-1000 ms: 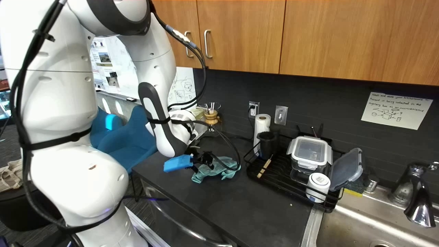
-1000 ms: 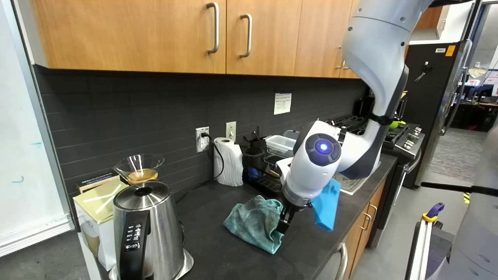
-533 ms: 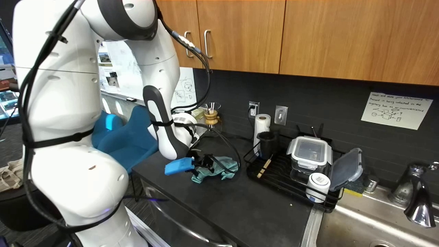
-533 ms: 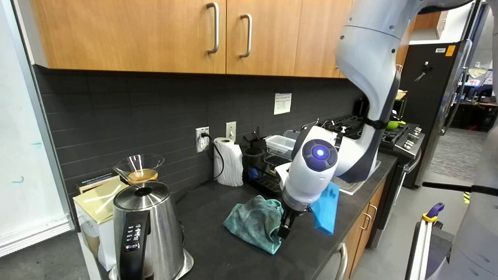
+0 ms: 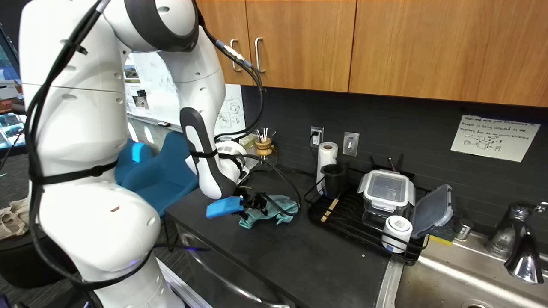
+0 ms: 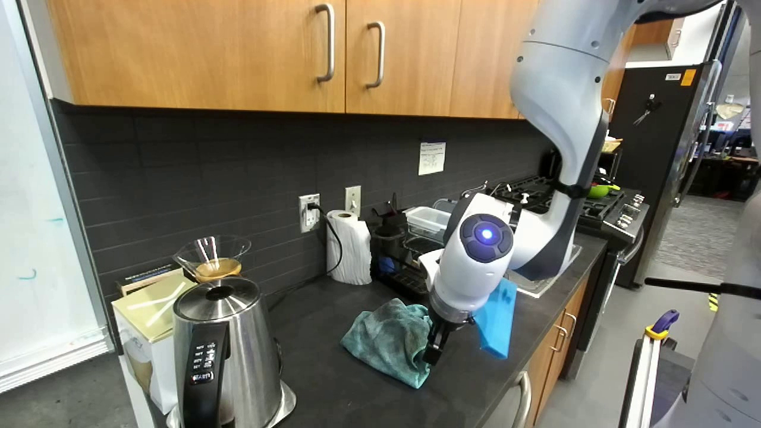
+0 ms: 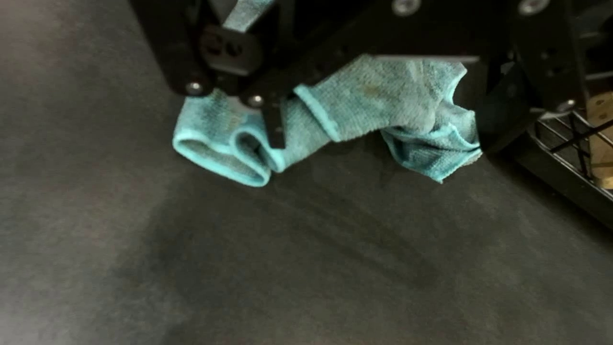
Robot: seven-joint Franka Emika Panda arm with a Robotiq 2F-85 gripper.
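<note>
A crumpled teal cloth (image 7: pixel 383 105) lies on the dark tabletop (image 7: pixel 287 278), its long axis running left to right in the wrist view, looped folds facing lower left; bright-edged, with brownish stains. The gripper (image 7: pixel 385 145), fingers apart (touching it or not, I cannot tell), hides part of it. A black dish rack (image 7: pixel 571 180) sits nearby, right.

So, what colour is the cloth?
The cloth is greyish teal, edged bright turquoise; best seen in the wrist view.
</note>
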